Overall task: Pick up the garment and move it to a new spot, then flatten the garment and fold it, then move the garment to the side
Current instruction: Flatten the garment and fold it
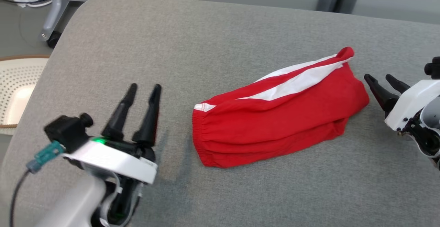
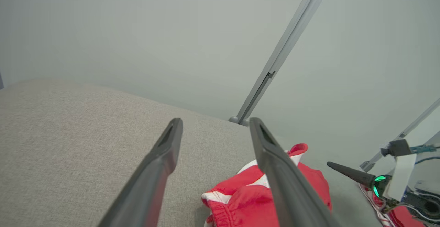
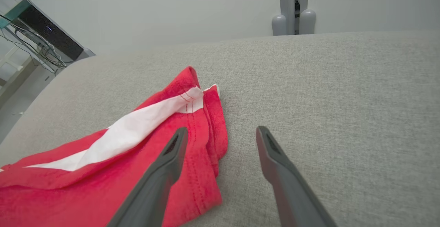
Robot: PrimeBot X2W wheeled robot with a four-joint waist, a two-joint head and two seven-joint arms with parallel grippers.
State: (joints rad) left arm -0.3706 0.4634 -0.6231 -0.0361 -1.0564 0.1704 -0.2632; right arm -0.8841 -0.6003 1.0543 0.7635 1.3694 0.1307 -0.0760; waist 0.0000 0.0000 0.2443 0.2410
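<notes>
Dark fingers of the left end effector stand spread, nearest, just left of the folded red garment lying mid-desk; the right end effector, also spread, waits just beside its right end; probably a straightening is due: pinch the right end with the right one alone, soon let go.

Evenly lit padded grey surface
A pale wall is rising behind it; a metal stand (grey, on a castor) is standing on the floor.
</notes>
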